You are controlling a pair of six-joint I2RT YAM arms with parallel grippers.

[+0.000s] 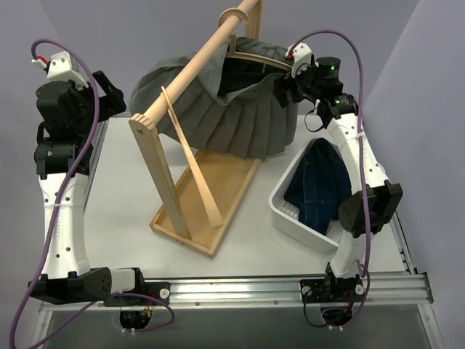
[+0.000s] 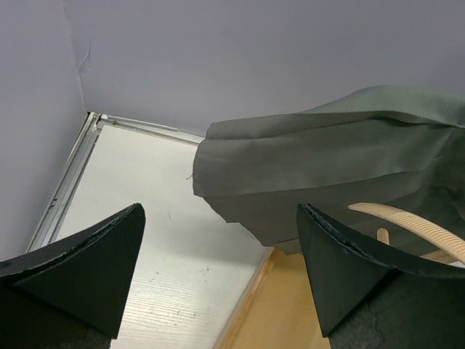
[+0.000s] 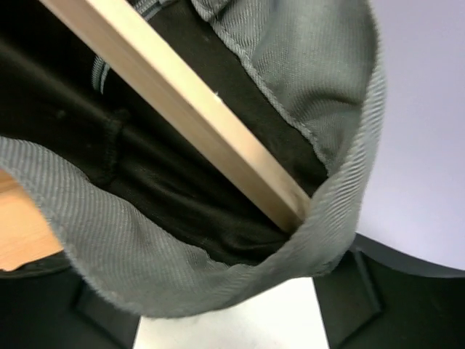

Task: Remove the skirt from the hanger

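A grey pleated skirt [image 1: 218,123] hangs on a wooden hanger [image 1: 251,57] from the rack's rod at the back of the table. My right gripper [image 1: 282,89] is at the skirt's right waist end. In the right wrist view the gripper [image 3: 229,320] is open, and the grey waistband [image 3: 145,254] drapes across the gap just in front of the fingers, with the hanger bar [image 3: 189,123] inside it. My left gripper [image 1: 116,98] is open and empty, left of the skirt. In the left wrist view the gripper [image 2: 218,269] faces the skirt's hem [image 2: 305,174] from a short distance.
The wooden rack has a long rod [image 1: 196,65], an upright post [image 1: 160,174] and a flat base [image 1: 218,196]. A second, bare hanger [image 1: 192,163] leans from the rod. A white bin [image 1: 290,218] at the right holds a dark blue denim garment [image 1: 320,185].
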